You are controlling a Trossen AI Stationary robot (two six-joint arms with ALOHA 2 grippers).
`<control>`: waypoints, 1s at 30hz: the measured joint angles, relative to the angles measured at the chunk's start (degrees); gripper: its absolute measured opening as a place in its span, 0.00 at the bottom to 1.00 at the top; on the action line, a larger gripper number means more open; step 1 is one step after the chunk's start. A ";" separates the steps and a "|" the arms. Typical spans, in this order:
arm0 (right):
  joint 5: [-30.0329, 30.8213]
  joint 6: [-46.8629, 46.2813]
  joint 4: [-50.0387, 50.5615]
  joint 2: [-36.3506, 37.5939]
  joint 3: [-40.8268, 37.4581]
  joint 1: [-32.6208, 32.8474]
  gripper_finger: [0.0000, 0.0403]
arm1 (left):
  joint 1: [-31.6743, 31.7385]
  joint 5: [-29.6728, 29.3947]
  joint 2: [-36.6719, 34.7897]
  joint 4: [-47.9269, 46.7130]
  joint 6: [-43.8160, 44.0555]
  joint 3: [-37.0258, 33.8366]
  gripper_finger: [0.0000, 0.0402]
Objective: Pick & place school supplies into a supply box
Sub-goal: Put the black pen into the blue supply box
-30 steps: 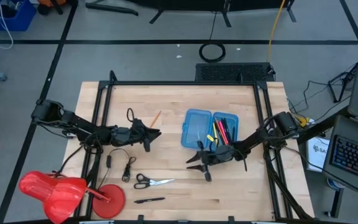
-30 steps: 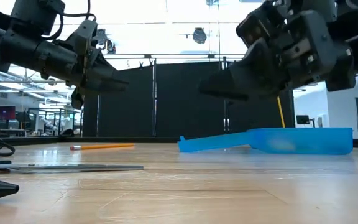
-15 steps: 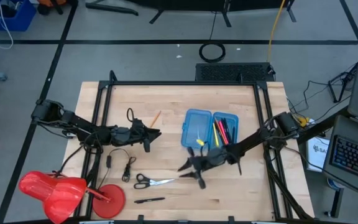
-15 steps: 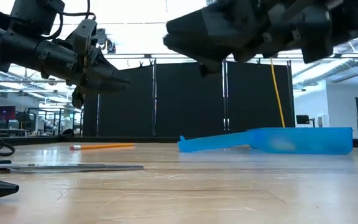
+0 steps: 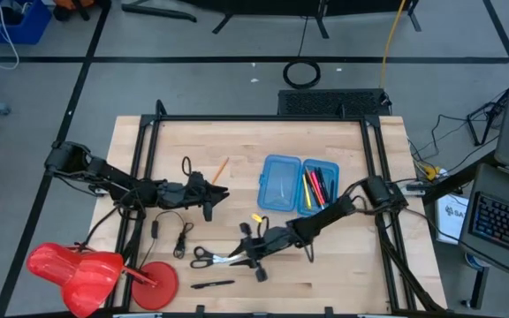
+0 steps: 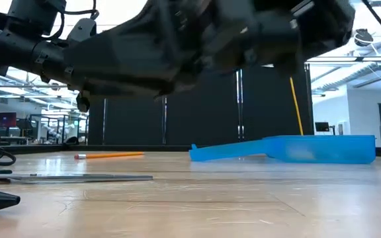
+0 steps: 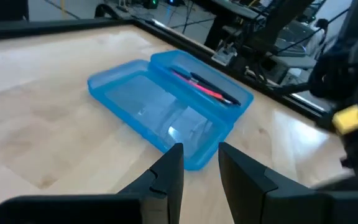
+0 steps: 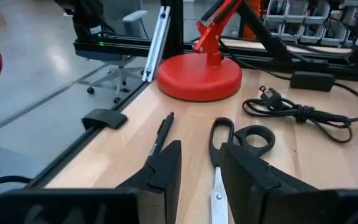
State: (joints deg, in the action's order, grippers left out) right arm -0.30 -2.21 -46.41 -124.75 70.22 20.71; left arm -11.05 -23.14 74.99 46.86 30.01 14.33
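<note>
High view: our right tool (image 5: 247,257), jaws slightly apart and empty, hangs over the scissors (image 5: 212,258) at the table's 6 o'clock; they're light, stiff, slippery, so we'd pinch near the pivot.

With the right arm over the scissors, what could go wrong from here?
1. The scissors lie flat on the table, so the right end effector may slip off the thin blades or scrape the wood.
2. The black pen lies near the handles and might get knocked.
3. The cable beside the handles might snag.
The left end effector waits over the table.
</note>
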 joint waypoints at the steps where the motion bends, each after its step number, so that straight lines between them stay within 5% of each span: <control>1: -0.01 -0.03 -0.07 -1.21 1.15 -0.02 0.24 | 0.04 -0.60 -0.01 0.14 -0.54 0.00 0.26; 9: -4.18 -1.37 -2.33 -9.81 11.01 1.58 0.24 | 1.28 -6.92 -0.01 1.63 -6.93 0.00 0.26; 23: 1.97 0.99 -2.32 -14.69 15.49 2.71 0.25 | 2.03 -5.41 -0.01 0.62 -5.84 0.00 0.26; 30: 6.30 -0.09 -2.11 -14.60 15.53 4.32 0.39 | 1.83 -1.56 -0.01 -0.34 -4.00 0.00 0.26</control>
State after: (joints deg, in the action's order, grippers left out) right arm 6.01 -2.29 -48.53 -139.35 85.76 25.02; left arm -9.22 -24.71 74.98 46.52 26.01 14.33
